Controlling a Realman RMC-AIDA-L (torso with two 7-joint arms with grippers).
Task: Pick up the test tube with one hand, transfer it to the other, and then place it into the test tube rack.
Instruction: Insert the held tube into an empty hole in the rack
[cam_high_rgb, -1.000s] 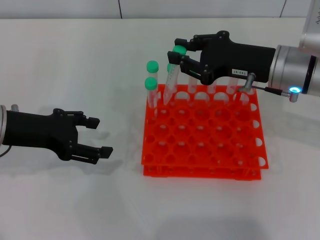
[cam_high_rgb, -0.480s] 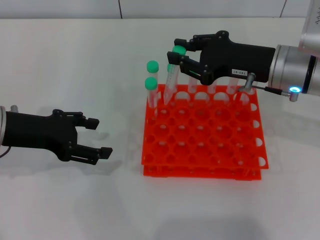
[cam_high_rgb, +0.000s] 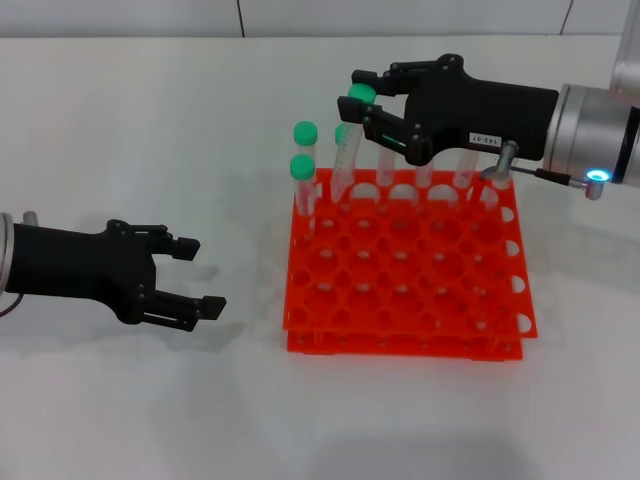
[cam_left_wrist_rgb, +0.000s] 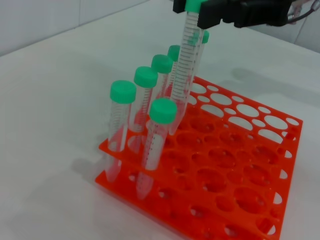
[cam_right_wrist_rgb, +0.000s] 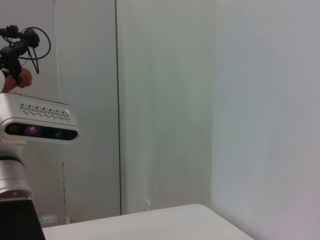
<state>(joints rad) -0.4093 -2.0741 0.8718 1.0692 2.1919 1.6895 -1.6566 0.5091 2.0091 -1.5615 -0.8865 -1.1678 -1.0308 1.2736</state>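
My right gripper hovers over the back left of the orange-red test tube rack, shut on the green cap of the test tube. The tube hangs tilted, its lower end down among the rack's back-row holes. In the left wrist view the same tube hangs from the right gripper, its tip at the rack's top tier. My left gripper rests low over the table to the left of the rack, open and holding nothing.
Several other green-capped tubes stand upright in the rack's left and back holes, close to the held tube. White table surrounds the rack. The right wrist view shows a wall, a camera unit and part of the table.
My right gripper has shifted slightly up with the tube. The left gripper has stayed put.
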